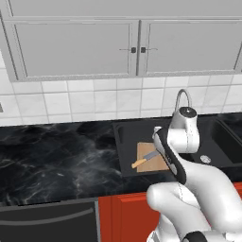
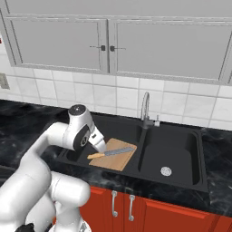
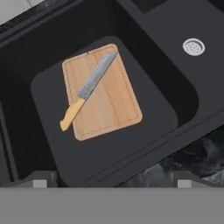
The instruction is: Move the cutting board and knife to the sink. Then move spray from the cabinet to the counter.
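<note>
Though open — tool (image 3: 112,181) above knife (image 3: 87,89)

- Even, diffuse rendered light across both base views; no single source can be picked out; the white wall tiles (image 2: 113,97) and grey upper cabinets (image 2: 108,43) read bright without blown highlights
- The black counter (image 1: 52,160) carries a soft sheen that lifts its pale veins; no hard glare
- The sink (image 3: 48,94) interior stays dark, its walls separated only by faint tonal steps; the cutting board (image 3: 105,98) and knife (image 3: 87,89) cast almost no shadow
- Soft shading rounds the white arm; its underside is darker
- All frames slightly soft, low resolution; edges jagged; no visible bending at the borders; focus uniform
</note>
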